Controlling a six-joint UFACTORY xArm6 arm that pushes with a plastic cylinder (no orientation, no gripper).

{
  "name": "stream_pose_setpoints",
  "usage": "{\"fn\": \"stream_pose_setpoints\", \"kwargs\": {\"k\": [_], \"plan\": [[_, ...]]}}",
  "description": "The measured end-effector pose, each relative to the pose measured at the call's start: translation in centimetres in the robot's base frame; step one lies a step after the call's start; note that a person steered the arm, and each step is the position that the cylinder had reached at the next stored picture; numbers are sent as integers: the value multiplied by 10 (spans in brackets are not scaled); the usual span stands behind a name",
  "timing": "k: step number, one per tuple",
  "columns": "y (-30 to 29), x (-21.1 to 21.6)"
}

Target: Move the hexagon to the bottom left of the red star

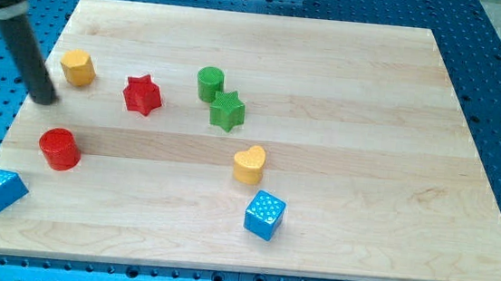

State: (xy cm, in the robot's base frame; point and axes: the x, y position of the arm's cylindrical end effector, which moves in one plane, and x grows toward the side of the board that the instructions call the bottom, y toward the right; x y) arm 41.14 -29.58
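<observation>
The yellow hexagon [78,67] lies near the board's upper left. The red star [143,95] lies to its right, a little lower. My tip [45,99] rests on the board just below and to the left of the hexagon, a small gap away from it. The dark rod slants up to the view's top left corner.
A red cylinder [59,148] lies below my tip. A blue triangular block sits at the board's bottom left edge. A green cylinder [210,83] and green star [228,111] touch near the centre. A yellow heart [249,164] and a blue cube [265,215] lie lower.
</observation>
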Motion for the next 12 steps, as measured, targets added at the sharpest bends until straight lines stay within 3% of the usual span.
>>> {"fn": "stream_pose_setpoints", "kwargs": {"k": [2,6,8,10,11,12], "plan": [[2,-72],[18,-101],[27,-97],[43,-10],[43,-46],[73,-23]]}}
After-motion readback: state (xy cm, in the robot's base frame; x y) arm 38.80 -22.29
